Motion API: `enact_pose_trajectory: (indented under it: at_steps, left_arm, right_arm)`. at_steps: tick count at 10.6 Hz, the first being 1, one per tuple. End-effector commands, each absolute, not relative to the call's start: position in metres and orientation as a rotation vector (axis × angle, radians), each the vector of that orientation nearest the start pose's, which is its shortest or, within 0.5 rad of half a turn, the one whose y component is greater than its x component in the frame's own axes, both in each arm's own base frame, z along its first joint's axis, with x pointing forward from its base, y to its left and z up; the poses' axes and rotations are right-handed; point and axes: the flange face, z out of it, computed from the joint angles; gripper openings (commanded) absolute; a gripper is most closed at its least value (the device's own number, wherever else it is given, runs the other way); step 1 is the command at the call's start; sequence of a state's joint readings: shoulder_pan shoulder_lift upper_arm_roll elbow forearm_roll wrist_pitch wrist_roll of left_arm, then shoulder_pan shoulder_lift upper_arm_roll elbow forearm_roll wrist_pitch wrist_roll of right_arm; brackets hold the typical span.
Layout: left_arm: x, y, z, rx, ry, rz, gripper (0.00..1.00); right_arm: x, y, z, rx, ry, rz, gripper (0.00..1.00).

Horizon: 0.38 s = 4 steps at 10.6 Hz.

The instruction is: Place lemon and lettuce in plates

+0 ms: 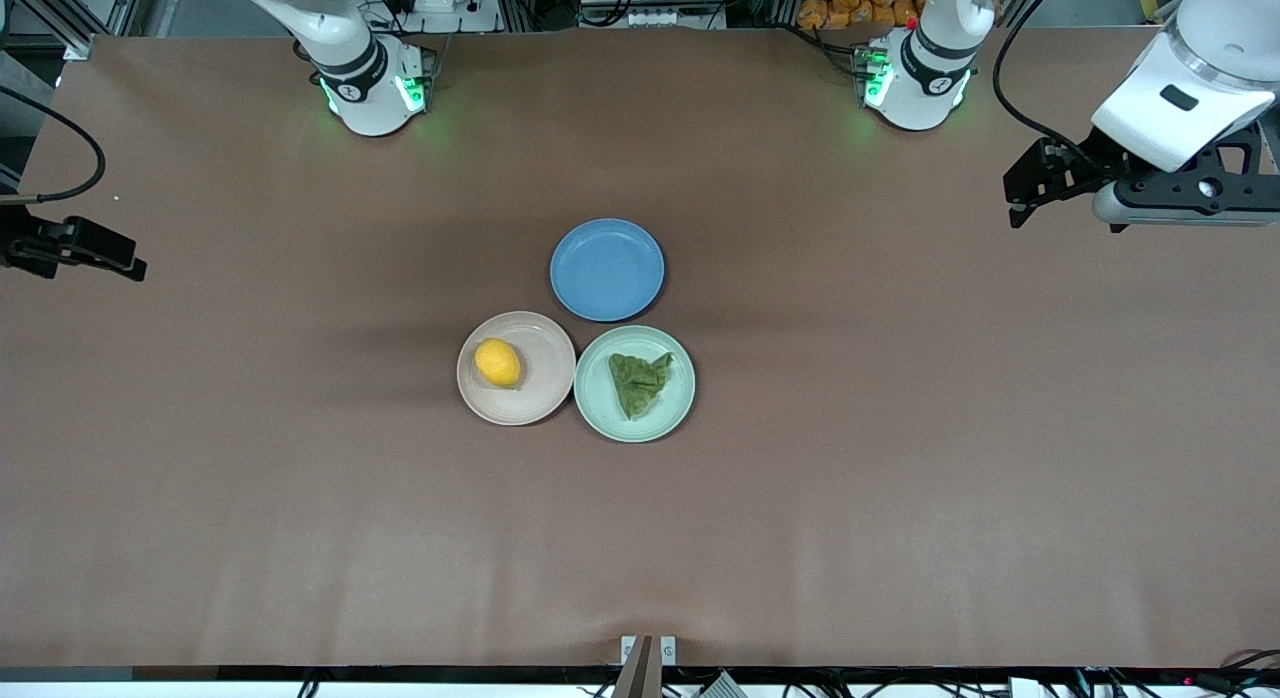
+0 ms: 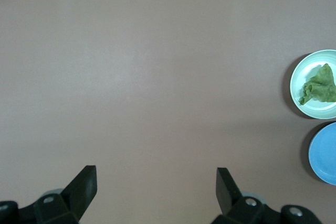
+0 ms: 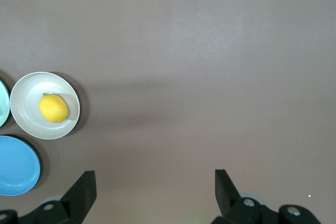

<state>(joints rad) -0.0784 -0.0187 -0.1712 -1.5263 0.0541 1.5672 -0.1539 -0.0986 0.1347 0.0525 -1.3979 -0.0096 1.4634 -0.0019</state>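
Note:
The yellow lemon (image 1: 497,362) lies in the beige-pink plate (image 1: 530,398) at the table's middle; both also show in the right wrist view, the lemon (image 3: 53,108) in its plate (image 3: 26,98). The dark green lettuce (image 1: 640,382) lies in the mint green plate (image 1: 600,398) beside it, also seen in the left wrist view, the lettuce (image 2: 318,85) in its plate (image 2: 304,72). My left gripper (image 1: 1022,196) is open and empty, high over the left arm's end of the table. My right gripper (image 1: 128,261) is open and empty over the right arm's end.
An empty blue plate (image 1: 607,269) lies just farther from the front camera than the two filled plates and close to them. It shows at the edge of the left wrist view (image 2: 325,153) and the right wrist view (image 3: 16,165). Brown table (image 1: 900,478) all around.

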Motion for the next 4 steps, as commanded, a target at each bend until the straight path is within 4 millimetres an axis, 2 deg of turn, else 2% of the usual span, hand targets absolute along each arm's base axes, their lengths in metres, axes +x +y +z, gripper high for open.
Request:
enact_pose_trajectory:
  at_steps: [1, 4]
  left_arm:
    - [0.532, -0.132, 0.659, -3.108, 0.124, -0.102, 1.00]
    - [0.533, -0.130, 0.658, -3.107, 0.121, -0.097, 1.00]
  right_arm:
    - [0.570, -0.029, 0.634, -3.158, 0.086, 0.102, 1.00]
    - [0.554, -0.036, 0.652, -3.163, 0.114, 0.069, 1.00]
